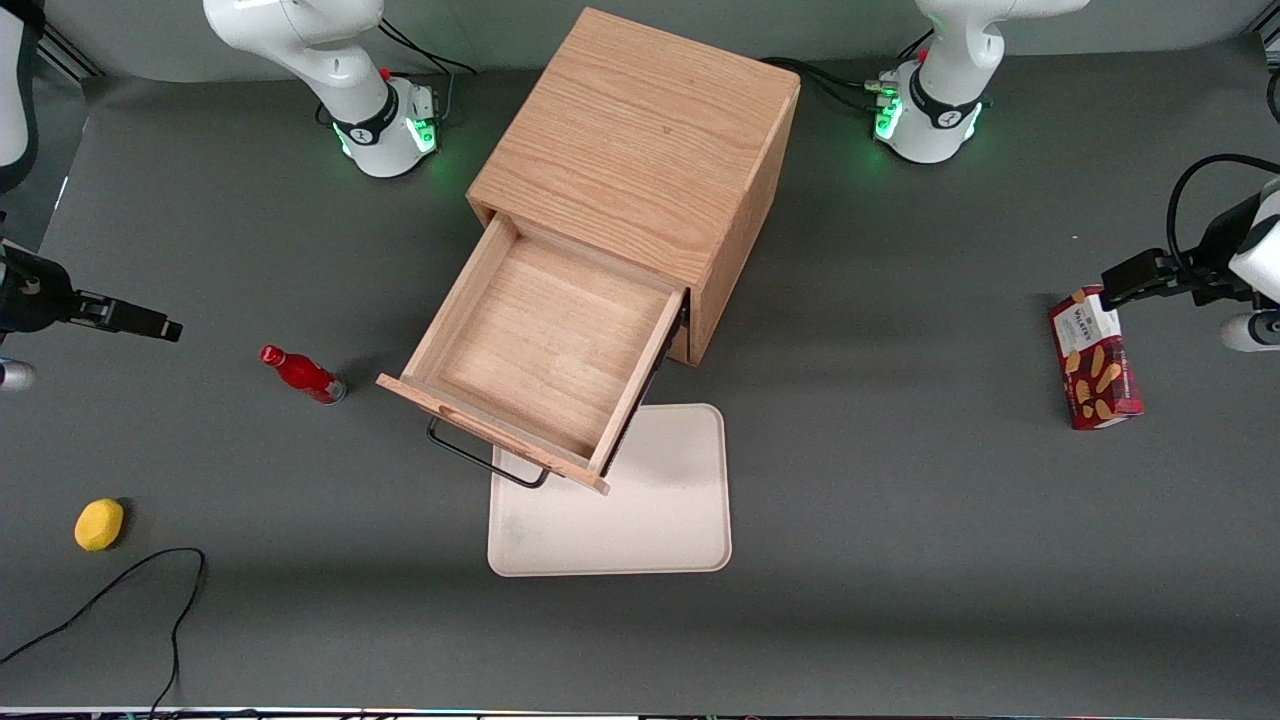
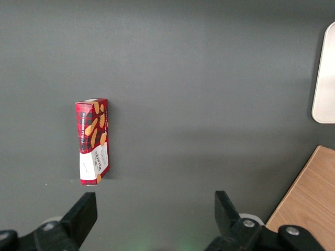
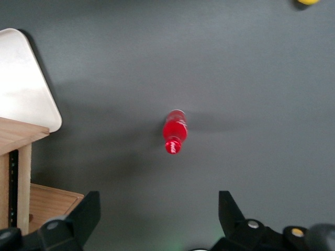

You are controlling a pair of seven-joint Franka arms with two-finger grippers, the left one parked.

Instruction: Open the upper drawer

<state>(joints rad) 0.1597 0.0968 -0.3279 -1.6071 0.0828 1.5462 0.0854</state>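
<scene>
The light oak wooden upper drawer (image 1: 545,345) with its thin black wire bar handle (image 1: 485,462) stands pulled far out of the oak wooden cabinet (image 1: 640,150), in the middle of the grey bench (image 1: 900,520). Its inside is bare wood. The drawer front hangs over one edge of the flat cream plastic tray (image 1: 650,510), which lies on the bench nearer to the front camera than the cabinet.

The right arm's end effector (image 1: 165,328) hovers toward the working arm's end of the bench, well apart from the drawer; its two black fingers (image 3: 84,214) are spread wide and grip nothing. Between it and the drawer stands a small red bottle (image 1: 303,374). A yellow lemon-like ball (image 1: 99,524) lies nearer to the front camera than the bottle. A red biscuit box (image 1: 1095,358) lies toward the parked arm's end.
</scene>
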